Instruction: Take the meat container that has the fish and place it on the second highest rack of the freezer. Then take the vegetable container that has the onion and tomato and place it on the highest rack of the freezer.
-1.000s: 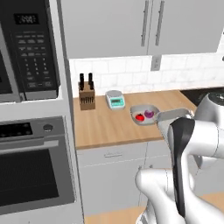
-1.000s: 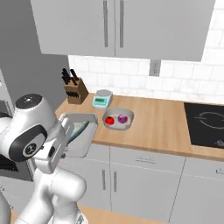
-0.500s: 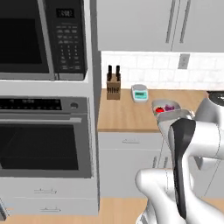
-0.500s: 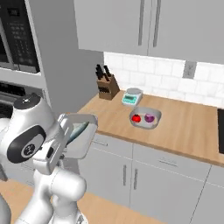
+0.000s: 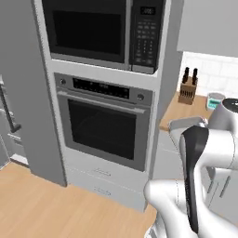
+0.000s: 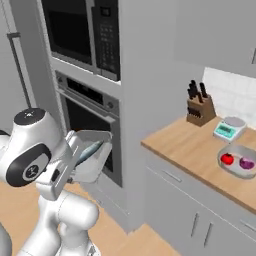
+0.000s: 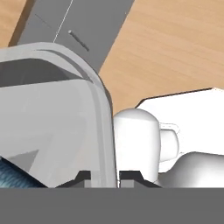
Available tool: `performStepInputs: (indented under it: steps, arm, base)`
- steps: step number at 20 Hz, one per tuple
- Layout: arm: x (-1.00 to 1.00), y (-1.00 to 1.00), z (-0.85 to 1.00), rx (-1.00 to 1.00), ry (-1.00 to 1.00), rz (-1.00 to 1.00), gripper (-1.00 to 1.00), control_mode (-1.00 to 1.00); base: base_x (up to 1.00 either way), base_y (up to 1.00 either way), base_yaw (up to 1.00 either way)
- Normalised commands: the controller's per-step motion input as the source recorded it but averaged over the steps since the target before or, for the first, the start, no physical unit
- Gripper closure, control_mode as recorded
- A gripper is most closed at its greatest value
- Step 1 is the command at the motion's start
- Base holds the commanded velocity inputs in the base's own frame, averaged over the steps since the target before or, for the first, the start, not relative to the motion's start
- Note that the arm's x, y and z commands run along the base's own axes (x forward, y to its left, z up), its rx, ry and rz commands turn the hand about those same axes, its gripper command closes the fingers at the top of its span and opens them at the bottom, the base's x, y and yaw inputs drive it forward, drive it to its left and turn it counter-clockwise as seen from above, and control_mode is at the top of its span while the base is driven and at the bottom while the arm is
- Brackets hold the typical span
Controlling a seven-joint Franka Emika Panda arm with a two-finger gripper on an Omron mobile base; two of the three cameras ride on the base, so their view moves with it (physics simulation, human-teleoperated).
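my end effector [image 7: 105, 177] is closed tight on the rim of the meat container [image 6: 90, 155], a shallow grey tray i hold tilted in front of my body, near the wall oven [image 6: 95, 130]. the fish [image 7: 15, 177] shows as a blue-green sliver in the tray's bottom corner. far to the right, on the wooden counter [image 6: 192, 150], the vegetable container [image 6: 239, 163] holds the tomato [image 6: 227, 159] and the onion [image 6: 246, 163] side by side, just in front of a small scale [image 6: 227, 128] and a knife block [image 6: 199, 105].
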Motion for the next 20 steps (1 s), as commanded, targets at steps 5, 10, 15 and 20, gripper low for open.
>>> performStepInputs:
  steps: [5, 10, 15, 20]
  arm:
    - [0.00, 0.00, 0.00, 0.00, 0.00, 0.00, 1.00, 1.00]
    - [0.00, 0.00, 0.00, 0.00, 0.00, 0.00, 1.00, 1.00]
    - [0.00, 0.00, 0.00, 0.00, 0.00, 0.00, 1.00, 1.00]
    - [0.00, 0.00, 0.00, 0.00, 0.00, 0.00, 1.00, 1.00]
  base:
    - [0.05, 0.72, 0.75]
    - [0.57, 0.79, 0.56]
    - [1.00, 0.67, 0.42]
    - [1.00, 0.60, 0.37]
